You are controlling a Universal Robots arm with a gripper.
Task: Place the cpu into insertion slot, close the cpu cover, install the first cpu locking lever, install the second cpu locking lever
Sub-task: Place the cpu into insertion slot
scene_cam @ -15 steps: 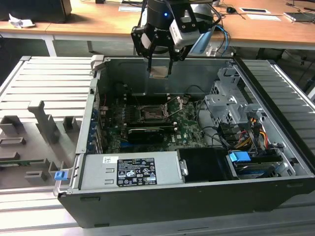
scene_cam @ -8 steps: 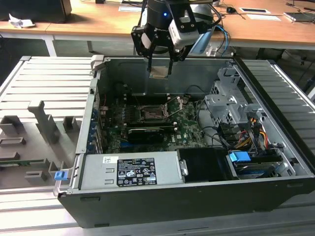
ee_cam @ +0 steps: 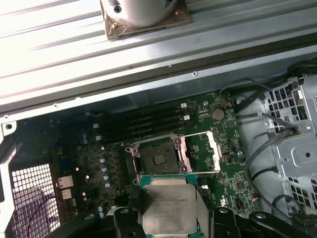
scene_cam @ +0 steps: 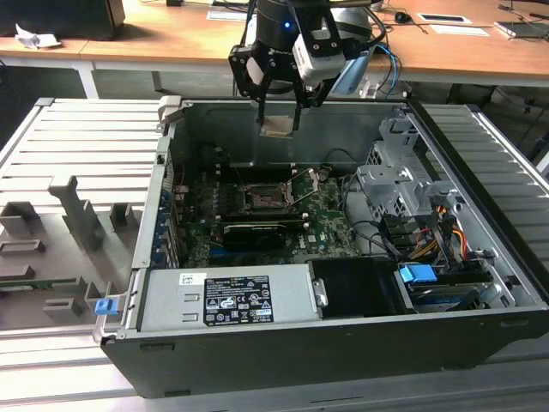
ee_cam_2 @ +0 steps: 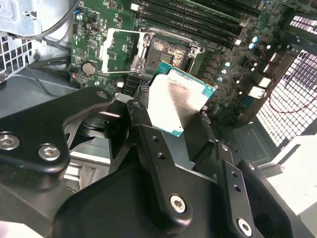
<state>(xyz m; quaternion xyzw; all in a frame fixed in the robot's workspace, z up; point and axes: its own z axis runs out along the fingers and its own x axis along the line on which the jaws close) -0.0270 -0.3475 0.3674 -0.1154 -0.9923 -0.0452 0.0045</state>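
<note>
Worktop (scene_cam: 77, 137) of ribbed grey metal carrying an open computer case (scene_cam: 257, 360) that lies on its side, its green motherboard (scene_cam: 330, 225) facing up. A boxy power supply (scene_cam: 227, 296) fills the near side of the case, and a metal drive cage (scene_cam: 399, 184) with loose cables sits at the exterior view's right. The robot arm's black claw (scene_cam: 279, 122) hangs above the inside of the case, higher than the rim, and pinches the cpu (scene_cam: 277, 127) by two opposite edges with the silvery top showing. Down on the board the insertion slot (scene_cam: 262, 199) is bare, its dark contact field exposed. The cpu cover (ee_cam: 216, 151) is folded back beside the slot, board showing through its cut-out. Judged from this, the task is at its first step: the chip is in transit, not seated, and the cover and both locking levers are all left to do. The air straight above the slot looks free. Around it the room is tighter: memory slots (ee_cam: 141, 124) run along one side, a long black expansion card (scene_cam: 257, 233) lies just beside the other, and the case walls ring the whole board.
</note>
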